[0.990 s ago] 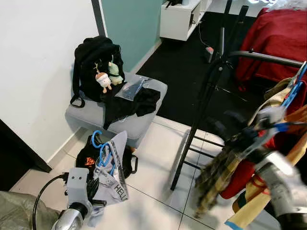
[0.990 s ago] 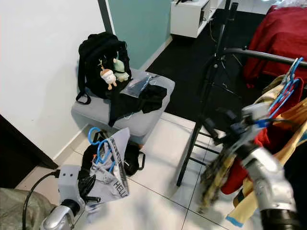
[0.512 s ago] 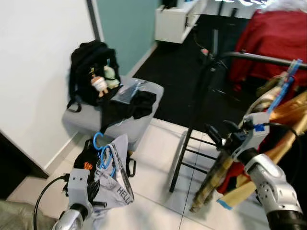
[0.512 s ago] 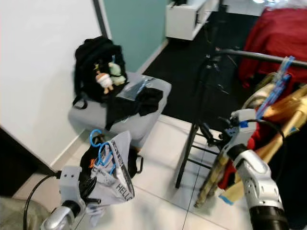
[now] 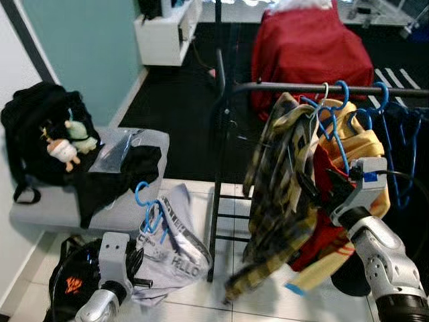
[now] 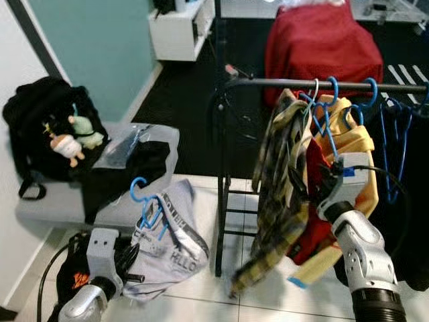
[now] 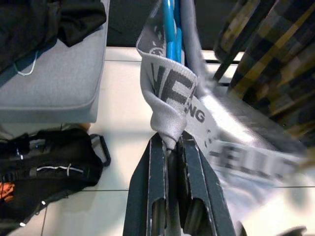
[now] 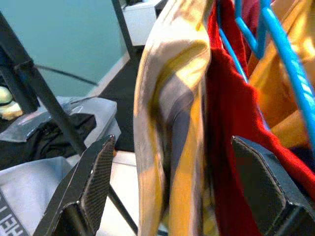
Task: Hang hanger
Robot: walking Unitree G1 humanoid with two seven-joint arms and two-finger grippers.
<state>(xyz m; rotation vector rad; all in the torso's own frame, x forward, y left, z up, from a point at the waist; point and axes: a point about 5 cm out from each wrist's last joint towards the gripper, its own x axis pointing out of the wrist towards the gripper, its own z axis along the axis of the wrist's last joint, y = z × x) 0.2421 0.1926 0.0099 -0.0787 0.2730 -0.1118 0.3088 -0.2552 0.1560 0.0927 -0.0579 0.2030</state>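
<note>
The landmark is the black metal clothes rail (image 6: 322,82), a thin round bar on a dark upright post standing on glossy white floor tiles (image 6: 201,201). From it hang several blue plastic hangers (image 6: 328,111) with curved hooks, carrying a soft yellow-and-grey checked shirt (image 6: 276,181), a red garment (image 6: 310,201) and a mustard-yellow garment (image 6: 355,144).

Low and to the left of the rail's post, the left gripper (image 7: 170,162) has its two flat black fingers pressed together on the thick woven hem of a grey fabric garment with bold dark lettering (image 6: 164,245). That garment is draped over a blue plastic hanger (image 6: 142,198), whose hook sticks up above the cloth, well below the bar.

The right gripper (image 8: 172,187) is raised just beside the checked shirt under the rail, its textured carbon-patterned fingers (image 8: 96,172) spread wide apart with the checked shirt and red garment between them, not yet gripped.

Further left of the rail sits a padded grey ottoman (image 6: 60,198) bearing a black backpack (image 6: 40,121) with small plush toys (image 6: 70,137) and crumpled black clothing (image 6: 127,171).
</note>
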